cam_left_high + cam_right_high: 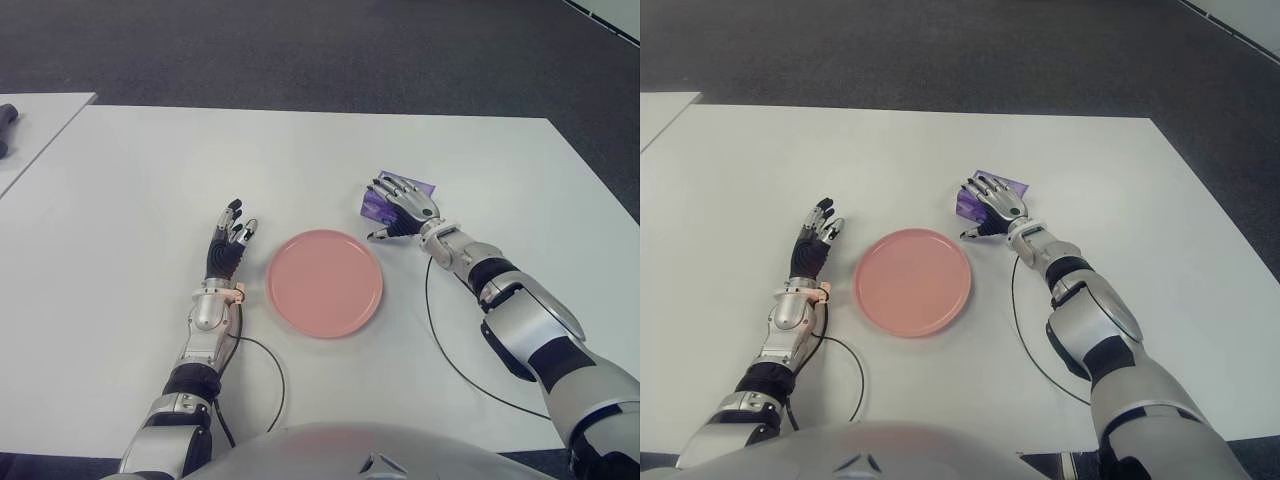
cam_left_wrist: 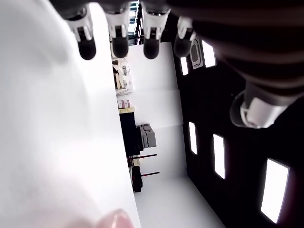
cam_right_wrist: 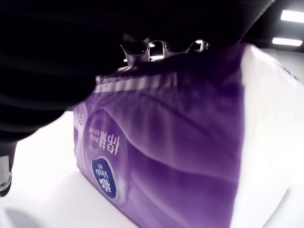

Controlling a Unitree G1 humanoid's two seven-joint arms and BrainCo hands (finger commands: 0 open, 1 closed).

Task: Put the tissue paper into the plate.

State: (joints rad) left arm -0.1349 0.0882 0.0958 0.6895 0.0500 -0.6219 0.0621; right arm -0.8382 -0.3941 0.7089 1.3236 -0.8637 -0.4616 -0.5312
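Observation:
A purple tissue paper pack (image 1: 373,206) lies on the white table (image 1: 180,160), just to the right of and behind the empty pink plate (image 1: 324,282). My right hand (image 1: 386,211) lies over the pack with its fingers (image 1: 398,190) spread across the top and the thumb sticking out towards the plate, clear of the pack. The right wrist view shows the tissue paper pack (image 3: 180,156) close under the palm, standing on the table. My left hand (image 1: 229,246) shows to the left of the plate, fingers straight and holding nothing.
A black cable (image 1: 452,362) runs over the table beside my right forearm, and another loops by my left arm. A second white table (image 1: 40,125) with a dark object (image 1: 6,116) stands at the far left. Dark floor lies beyond the far edge.

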